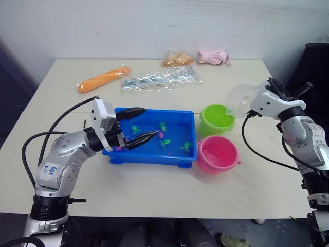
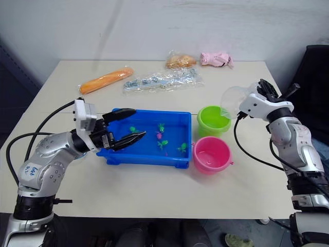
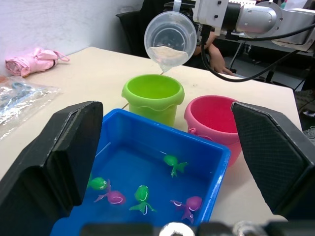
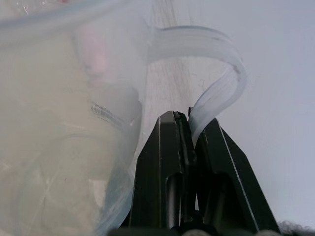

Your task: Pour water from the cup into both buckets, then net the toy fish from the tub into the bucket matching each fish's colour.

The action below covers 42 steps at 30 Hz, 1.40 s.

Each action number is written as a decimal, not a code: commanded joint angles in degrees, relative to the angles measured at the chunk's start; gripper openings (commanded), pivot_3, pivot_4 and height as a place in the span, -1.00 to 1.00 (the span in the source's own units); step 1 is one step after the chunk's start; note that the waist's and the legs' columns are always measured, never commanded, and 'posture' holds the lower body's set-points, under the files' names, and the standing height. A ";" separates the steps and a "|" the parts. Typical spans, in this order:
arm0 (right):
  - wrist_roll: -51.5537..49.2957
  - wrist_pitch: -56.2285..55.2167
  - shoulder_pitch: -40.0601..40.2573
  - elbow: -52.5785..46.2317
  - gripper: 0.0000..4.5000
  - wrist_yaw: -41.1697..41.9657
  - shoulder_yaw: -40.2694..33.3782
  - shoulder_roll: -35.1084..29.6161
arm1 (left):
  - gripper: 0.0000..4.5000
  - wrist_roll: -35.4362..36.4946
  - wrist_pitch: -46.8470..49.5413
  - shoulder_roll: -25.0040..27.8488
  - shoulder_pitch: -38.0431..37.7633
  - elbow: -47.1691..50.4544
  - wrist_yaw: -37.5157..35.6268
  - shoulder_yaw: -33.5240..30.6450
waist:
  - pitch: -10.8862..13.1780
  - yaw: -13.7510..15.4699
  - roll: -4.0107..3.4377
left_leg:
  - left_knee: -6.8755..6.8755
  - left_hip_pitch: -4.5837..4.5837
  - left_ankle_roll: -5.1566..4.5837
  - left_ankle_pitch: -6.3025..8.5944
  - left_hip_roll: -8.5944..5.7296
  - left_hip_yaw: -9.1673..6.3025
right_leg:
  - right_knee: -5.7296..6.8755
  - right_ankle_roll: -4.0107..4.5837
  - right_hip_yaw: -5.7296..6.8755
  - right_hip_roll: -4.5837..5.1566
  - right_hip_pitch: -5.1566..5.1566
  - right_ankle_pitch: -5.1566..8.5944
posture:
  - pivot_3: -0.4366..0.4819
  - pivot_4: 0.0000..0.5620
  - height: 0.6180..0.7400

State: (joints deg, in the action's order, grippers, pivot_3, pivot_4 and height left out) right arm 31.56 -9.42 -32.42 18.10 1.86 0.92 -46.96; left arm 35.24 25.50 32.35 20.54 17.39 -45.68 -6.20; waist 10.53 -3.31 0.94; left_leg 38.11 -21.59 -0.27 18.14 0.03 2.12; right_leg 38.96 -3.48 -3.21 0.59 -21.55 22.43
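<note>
Clear cup (image 3: 170, 38), handle clenched in my right claw (image 4: 193, 129), tips over the green bucket (image 1: 217, 119) near the desk's right edge, seemingly pouring; my left claw (image 1: 134, 126) waits released over the tub (image 1: 177, 154).

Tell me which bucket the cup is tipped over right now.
The lime green bucket, farther from the robot than the pink bucket. The cup, held in the right pincer, is tilted with its spout above the green rim.

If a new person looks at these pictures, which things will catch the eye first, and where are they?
First, the clear cup, tilted in the right gripper above the lime green bucket. Next, the bright blue tub at the table's middle, with small green and pink toy fish in it. The open left gripper hovers over its left end.
</note>
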 commanded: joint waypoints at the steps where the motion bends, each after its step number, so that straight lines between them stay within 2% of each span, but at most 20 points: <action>1: 1.77 0.32 -1.89 -0.58 -0.99 -1.86 -0.73 -1.64 | 1.00 -0.39 -1.24 -0.31 -0.80 2.69 0.65 -0.42 | 0.00 0.02 0.00 | 0.00 0.00 0.00 0.00 0.00 0.00 | 0.00 0.00 0.00 0.00 0.00 0.00 | -0.05 -0.47 1.00; 11: 7.93 1.71 -3.73 -0.19 -0.99 -4.31 1.50 -1.73 | 1.00 -0.58 -1.71 -1.17 -2.16 4.02 1.39 -0.12 | 0.00 0.05 0.00 | 0.01 0.00 0.00 -0.01 0.00 0.00 | 0.01 0.00 0.00 0.01 0.00 0.00 | -0.05 -0.47 1.00; 20: 10.94 -1.62 -4.57 0.35 -0.99 -5.03 3.85 -2.83 | 1.00 -0.87 -2.21 -1.69 -2.06 3.62 1.52 0.16 | 0.00 0.08 0.00 | 0.03 0.00 0.00 -0.02 0.00 0.00 | 0.03 0.00 0.00 0.01 0.00 0.00 | -0.05 -0.47 1.00; 42: 14.43 -4.68 -7.05 3.31 -0.99 -7.66 5.34 -3.92 | 1.00 -1.90 -3.93 -2.98 -2.11 2.62 1.14 0.36 | 0.00 0.02 0.00 | 0.04 0.01 0.03 -0.04 0.00 0.00 | 0.06 0.00 0.00 0.00 0.00 0.00 | -0.05 -0.47 1.00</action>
State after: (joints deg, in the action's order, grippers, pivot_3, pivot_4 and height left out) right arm 45.61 -13.74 -37.91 21.38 -4.19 6.51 -49.34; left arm 33.45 22.70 29.46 18.44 19.31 -44.34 -5.64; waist 10.53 -3.30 0.94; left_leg 38.15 -21.58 -0.24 18.10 0.03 2.12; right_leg 39.02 -3.48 -3.20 0.59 -21.55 22.43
